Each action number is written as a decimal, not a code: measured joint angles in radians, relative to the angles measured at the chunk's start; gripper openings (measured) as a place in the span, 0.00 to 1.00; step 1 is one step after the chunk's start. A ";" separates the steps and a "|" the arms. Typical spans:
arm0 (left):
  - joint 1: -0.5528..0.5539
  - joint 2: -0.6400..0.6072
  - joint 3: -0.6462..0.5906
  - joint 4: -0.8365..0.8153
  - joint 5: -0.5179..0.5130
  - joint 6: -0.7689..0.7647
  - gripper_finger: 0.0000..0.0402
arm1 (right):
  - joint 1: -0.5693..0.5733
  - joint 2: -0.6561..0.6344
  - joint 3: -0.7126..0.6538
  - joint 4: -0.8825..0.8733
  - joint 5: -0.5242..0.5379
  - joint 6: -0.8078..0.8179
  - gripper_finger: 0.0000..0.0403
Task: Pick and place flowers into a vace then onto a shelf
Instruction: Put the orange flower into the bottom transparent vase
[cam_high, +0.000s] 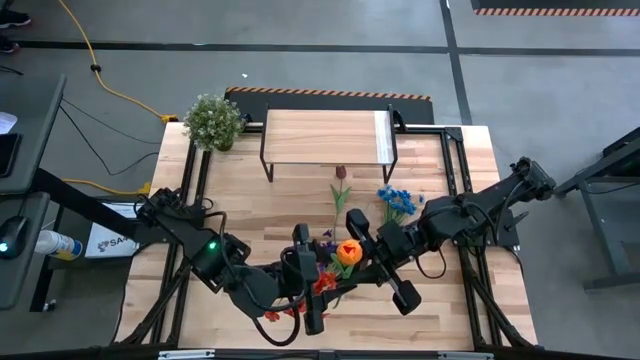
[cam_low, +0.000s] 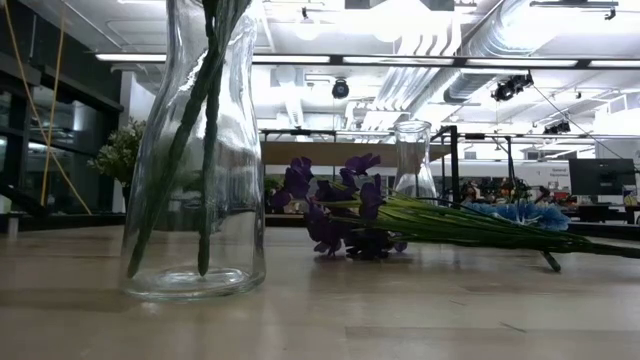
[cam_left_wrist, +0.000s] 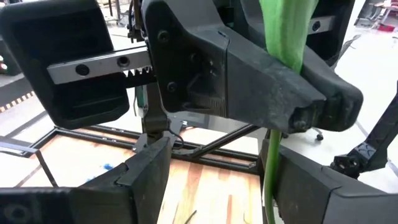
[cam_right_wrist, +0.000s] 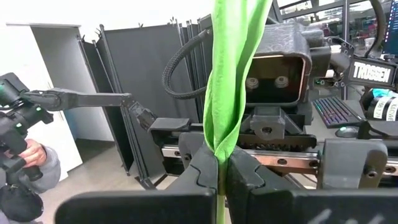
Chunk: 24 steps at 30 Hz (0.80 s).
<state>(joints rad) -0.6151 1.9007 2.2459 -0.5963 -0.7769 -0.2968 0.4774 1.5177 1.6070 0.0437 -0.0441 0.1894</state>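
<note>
The right hand (cam_right_wrist: 219, 171) is clamped on the orange flower's stem (cam_right_wrist: 227, 81), over the vase (cam_low: 195, 150) near the bench's (cam_high: 440, 300) front edge. The left hand (cam_left_wrist: 211, 180), fingers apart, flanks the stem. Other flowers (cam_high: 395, 200) lie between vase and shelf (cam_high: 325, 135).

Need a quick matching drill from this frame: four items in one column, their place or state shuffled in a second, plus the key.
Things:
1. orange-bloomed artificial flower with green stem
2. bushy green potted plant with white blossoms
3. dark maroon-bloomed flower
4. blue-bloomed flowers

Places or states:
A. lying on the wooden tabletop, next to the right arm
B. standing at the table's far left corner
C. stem pinched in the shut right gripper
D. lying just in front of the low wood-topped shelf with black legs

Pairs: 1-C, 2-B, 3-D, 4-A
</note>
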 joint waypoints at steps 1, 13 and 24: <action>0.000 0.000 0.000 -0.002 0.000 -0.004 0.70 | 0.000 0.000 0.000 0.000 0.000 0.000 0.00; 0.000 0.000 0.000 -0.006 0.003 -0.048 0.52 | 0.000 0.000 0.000 0.000 0.001 -0.013 0.00; -0.002 0.000 0.000 -0.013 0.013 -0.049 0.09 | -0.002 0.000 0.000 -0.017 0.019 -0.014 0.00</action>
<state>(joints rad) -0.6167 1.9007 2.2459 -0.6089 -0.7635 -0.3453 0.4755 1.5175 1.6070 0.0269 -0.0247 0.1749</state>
